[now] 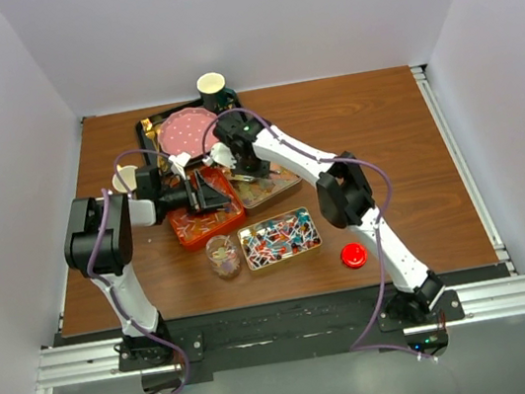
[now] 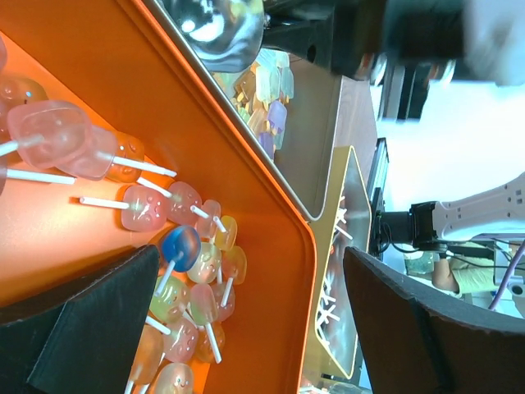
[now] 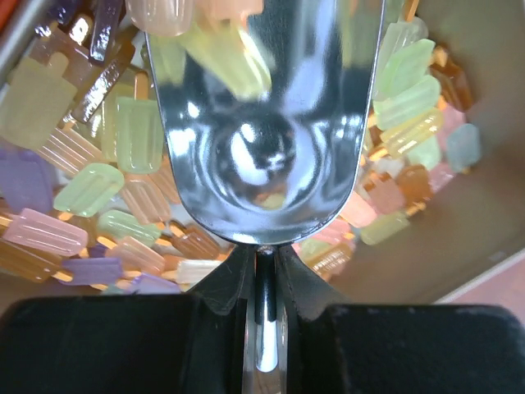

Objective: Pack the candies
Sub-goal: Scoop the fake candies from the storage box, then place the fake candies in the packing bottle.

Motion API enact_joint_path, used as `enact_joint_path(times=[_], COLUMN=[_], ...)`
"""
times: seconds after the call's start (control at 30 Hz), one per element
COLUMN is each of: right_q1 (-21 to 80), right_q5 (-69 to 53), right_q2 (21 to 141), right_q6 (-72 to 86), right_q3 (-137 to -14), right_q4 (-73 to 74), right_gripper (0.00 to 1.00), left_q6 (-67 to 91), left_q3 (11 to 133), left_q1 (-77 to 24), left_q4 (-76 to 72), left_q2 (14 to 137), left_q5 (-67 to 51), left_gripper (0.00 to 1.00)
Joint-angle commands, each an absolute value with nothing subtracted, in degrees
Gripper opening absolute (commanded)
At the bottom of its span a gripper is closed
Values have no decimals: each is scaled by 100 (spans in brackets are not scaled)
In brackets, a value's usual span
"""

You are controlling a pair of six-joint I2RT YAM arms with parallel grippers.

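The right tool (image 3: pixel 261 289) is shut tight on the thin handle of a metal scoop (image 3: pixel 262 139). The scoop's long axis runs straight out from the wrist, so its open mouth faces away from the arm. The candies that matter here, popsicle-shaped gummies (image 3: pixel 97 187), lie heaped directly under the bowl and past its mouth on both sides, in a shallow gummy tray (image 1: pixel 279 190). A few pale pieces seem to sit at the scoop's front lip, though reflections in the metal make that hard to judge. A push forward along the handle's line should therefore drive the mouth into the pile, not across it. The left tool (image 2: pixel 250 271) hangs wide open and holds nothing, low over the orange tray (image 2: pixel 271 139) of lollipop-shaped candies (image 2: pixel 176 246). That tray's rim lies just beside the gummy tray, so the left arm crowds that side. Likely destinations lie toward the arms' bases: a small clear jar (image 1: pixel 223 256) and, just beside it, a tray of small candies (image 1: pixel 279 237) on white sticks. The right arm is the nearer one for the gummies. The bare surface (image 1: pixel 383 138) on its outer side gives it open room to swing, with only a red lid (image 1: pixel 354 255) sitting there, near the front edge.
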State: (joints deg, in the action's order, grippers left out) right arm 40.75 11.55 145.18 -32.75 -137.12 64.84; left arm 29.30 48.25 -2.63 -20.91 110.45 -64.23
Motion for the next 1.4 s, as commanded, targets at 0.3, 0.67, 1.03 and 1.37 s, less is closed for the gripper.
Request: enact_joint_path(times=[0.3,0.67,1.03,1.37], right_q1=[3621,3586,3542,4086], right_q5=[-870,-642,-527,-721], right_q2=[13325,12684,11400,10574], right_q6=[-3041,-3225,-3744,-5009], right_q3=[-12051,-11734,-10872,-10996], right_q4=[5239,5229,5395,6767], right_gripper=[0,0,0,0], left_q6=[2383,1425,993,80], left_q3=[5079,5773,5871,5924], left_q1=[-18,0,0,0], left_q4=[-1346,96,703,1406], left_q2=[10740,10380,9519,8316], left_q5=[-6548,-6390,-5793,-3324], left_gripper=[100,100,100,100])
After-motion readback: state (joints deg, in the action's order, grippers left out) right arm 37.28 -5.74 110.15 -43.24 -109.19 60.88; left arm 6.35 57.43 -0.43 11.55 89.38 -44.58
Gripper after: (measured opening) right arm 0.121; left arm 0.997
